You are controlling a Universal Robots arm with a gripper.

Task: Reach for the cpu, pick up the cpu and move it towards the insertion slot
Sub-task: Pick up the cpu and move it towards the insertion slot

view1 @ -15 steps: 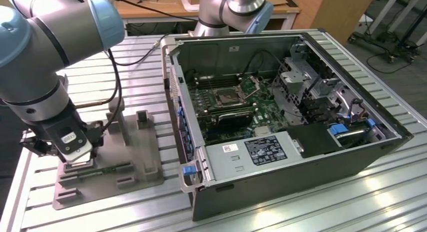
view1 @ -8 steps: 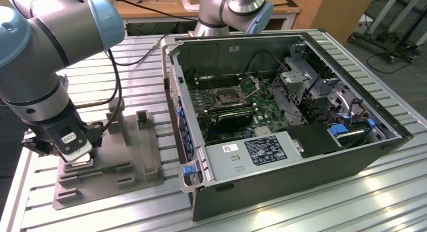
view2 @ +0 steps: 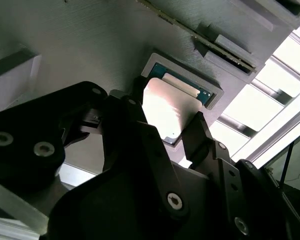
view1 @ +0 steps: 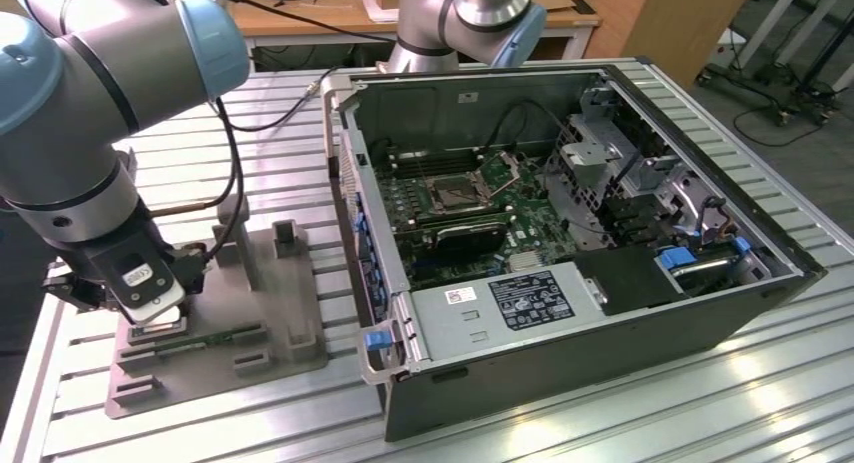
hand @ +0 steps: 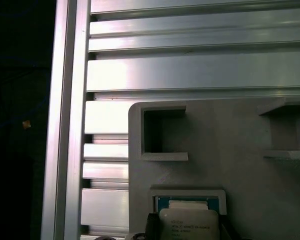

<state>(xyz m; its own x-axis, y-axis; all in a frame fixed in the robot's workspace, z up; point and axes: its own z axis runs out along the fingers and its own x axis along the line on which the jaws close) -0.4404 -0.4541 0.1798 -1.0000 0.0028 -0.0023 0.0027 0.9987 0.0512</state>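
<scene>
hanging over cpu (view2: 162, 107) in grey tray (view2: 90, 45) | cpu edges hidden by hand (view2: 167, 111) | grip: cannot tell

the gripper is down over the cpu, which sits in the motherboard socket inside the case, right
No. The gripper is down over the cpu, but the cpu sits in the recess of the grey tray, outside the computer case; the second wrist view shows it.

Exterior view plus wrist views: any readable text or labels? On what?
No text is readable.
On the cpu, first wrist view: printed lines, too small.
On the power supply: black label and white sticker, too small.
On the computer case back wall: white tag, blurred.
On the gripper: white label, blurred.
</scene>
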